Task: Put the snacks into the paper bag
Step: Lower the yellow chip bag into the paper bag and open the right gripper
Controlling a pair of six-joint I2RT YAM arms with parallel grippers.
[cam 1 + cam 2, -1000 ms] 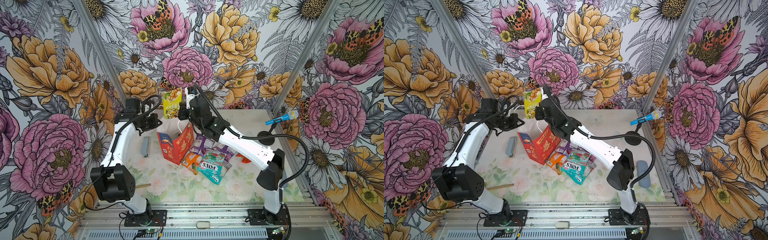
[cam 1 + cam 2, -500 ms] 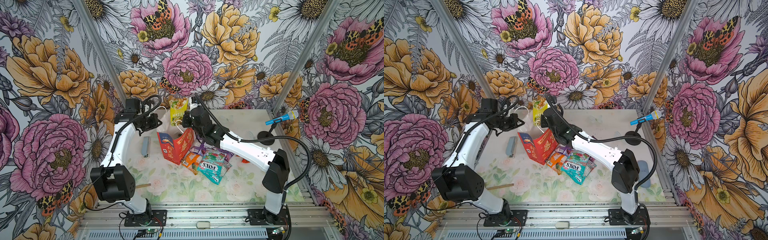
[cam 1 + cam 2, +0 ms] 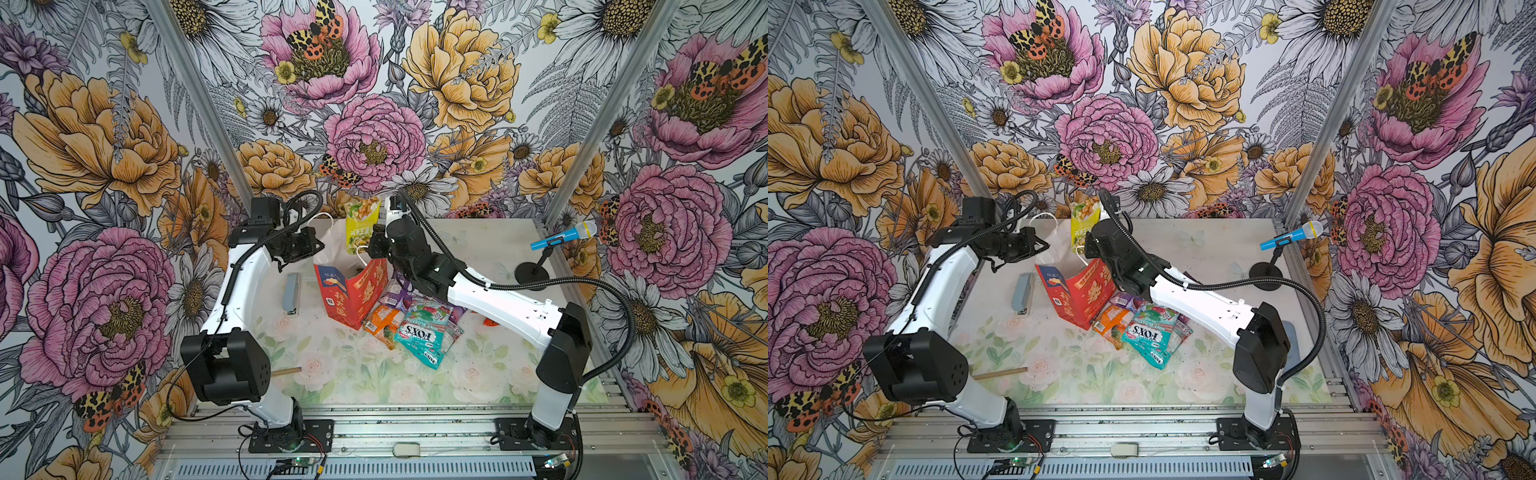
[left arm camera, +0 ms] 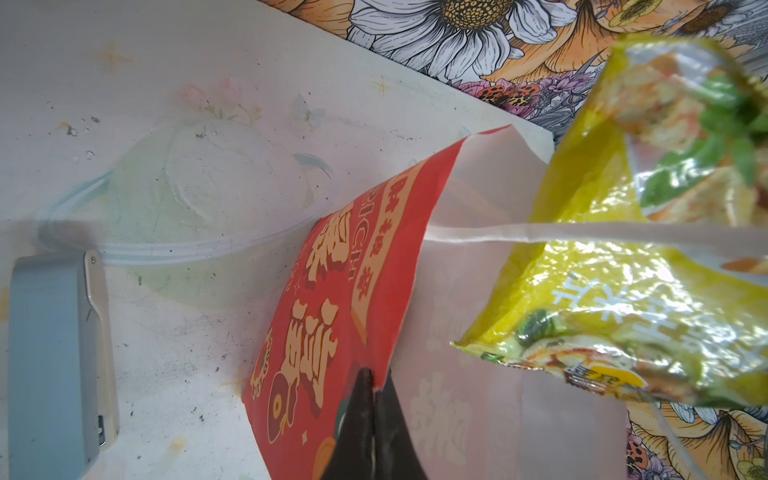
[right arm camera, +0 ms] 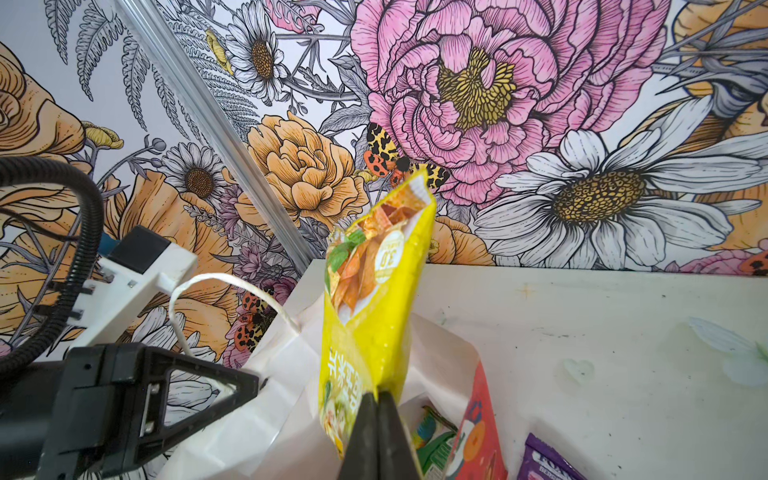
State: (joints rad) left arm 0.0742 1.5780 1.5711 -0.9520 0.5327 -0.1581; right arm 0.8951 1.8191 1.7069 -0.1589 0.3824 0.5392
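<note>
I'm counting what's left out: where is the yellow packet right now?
In both top views the yellow packet stands upright at the open mouth of the paper bag, back left of centre, pinched by the right gripper.

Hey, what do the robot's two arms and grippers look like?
The left arm and right arm have white links, bulky black joints and black ribbed cable hoses. The left gripper and right gripper are black; their jaws taper to narrow tips.

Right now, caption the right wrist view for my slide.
Right tool pinches yellow packet over the open paper bag; left tool holds its rim.
</note>
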